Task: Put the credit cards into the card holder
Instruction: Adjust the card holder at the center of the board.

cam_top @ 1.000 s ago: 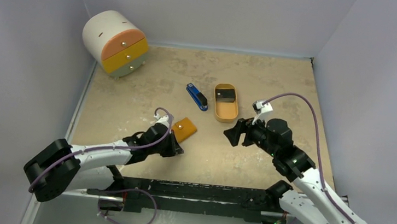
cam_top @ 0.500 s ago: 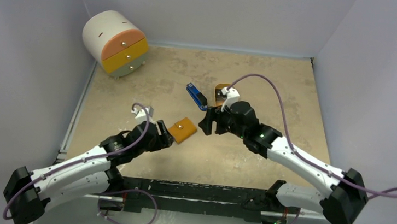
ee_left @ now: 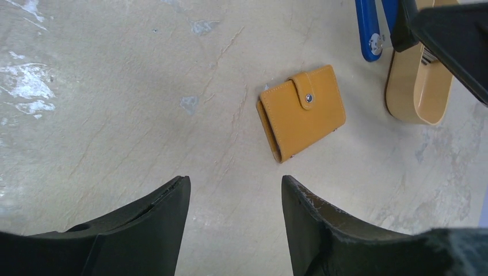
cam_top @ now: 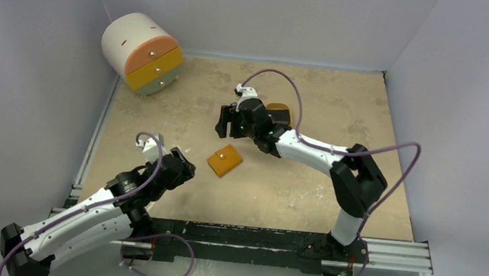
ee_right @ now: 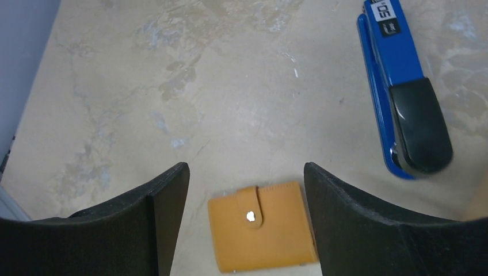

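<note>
The card holder [cam_top: 224, 160], a closed orange wallet with a metal snap, lies flat and free on the table. It also shows in the left wrist view [ee_left: 301, 111] and the right wrist view [ee_right: 262, 225]. My left gripper [cam_top: 183, 167] is open and empty to its near left, with bare table between its tips [ee_left: 235, 181]. My right gripper [cam_top: 225, 124] hovers open just behind the card holder, its jaws [ee_right: 246, 169] standing wide on either side of it from above, not touching. The credit cards are hidden behind the right arm.
A blue-and-black stapler [ee_right: 403, 98] lies behind the card holder. An oval orange tray [ee_left: 417, 86] sits right of it, partly covered by the right arm [cam_top: 308, 147]. A round white drawer unit [cam_top: 143, 52] stands at the back left.
The left gripper opened, rose and drew back to the left. The right arm swung left from the right side to above the stapler and card holder.
</note>
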Robot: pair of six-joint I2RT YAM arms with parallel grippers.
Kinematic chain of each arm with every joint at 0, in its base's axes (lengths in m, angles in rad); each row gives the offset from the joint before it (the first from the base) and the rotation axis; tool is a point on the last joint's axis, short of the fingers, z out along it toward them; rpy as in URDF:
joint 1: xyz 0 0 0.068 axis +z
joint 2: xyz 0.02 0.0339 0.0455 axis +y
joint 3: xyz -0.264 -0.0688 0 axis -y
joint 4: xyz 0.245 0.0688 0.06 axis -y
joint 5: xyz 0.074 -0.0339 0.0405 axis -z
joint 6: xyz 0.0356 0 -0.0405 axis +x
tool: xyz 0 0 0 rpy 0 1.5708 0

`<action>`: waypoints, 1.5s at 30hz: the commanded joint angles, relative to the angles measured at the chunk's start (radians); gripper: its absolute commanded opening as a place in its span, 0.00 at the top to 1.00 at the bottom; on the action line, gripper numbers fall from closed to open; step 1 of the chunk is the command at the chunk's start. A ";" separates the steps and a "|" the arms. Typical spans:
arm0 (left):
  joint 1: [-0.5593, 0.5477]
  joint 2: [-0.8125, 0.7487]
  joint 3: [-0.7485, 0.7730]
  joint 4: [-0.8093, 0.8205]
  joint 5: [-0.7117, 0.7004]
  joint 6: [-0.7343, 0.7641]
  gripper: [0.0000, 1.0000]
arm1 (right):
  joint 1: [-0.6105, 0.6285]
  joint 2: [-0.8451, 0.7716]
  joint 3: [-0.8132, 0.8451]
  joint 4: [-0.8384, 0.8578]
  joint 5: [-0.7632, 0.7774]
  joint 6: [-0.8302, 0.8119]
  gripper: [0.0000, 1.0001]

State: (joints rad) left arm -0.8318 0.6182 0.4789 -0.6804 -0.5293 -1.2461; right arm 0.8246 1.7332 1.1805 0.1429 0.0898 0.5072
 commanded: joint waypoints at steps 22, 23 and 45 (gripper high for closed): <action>-0.001 -0.062 -0.016 0.000 0.001 -0.041 0.70 | 0.004 0.381 0.330 -0.141 0.023 -0.050 1.00; -0.001 -0.058 -0.020 0.012 0.007 -0.041 0.70 | 0.005 0.375 0.316 -0.138 0.030 -0.049 1.00; -0.001 0.227 -0.128 0.389 0.195 -0.003 0.69 | 0.020 0.097 -0.087 -0.071 0.023 -0.017 1.00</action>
State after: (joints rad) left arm -0.8318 0.7795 0.3599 -0.4438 -0.3859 -1.2694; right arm 0.8272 1.9198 1.1561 0.0345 0.0956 0.4728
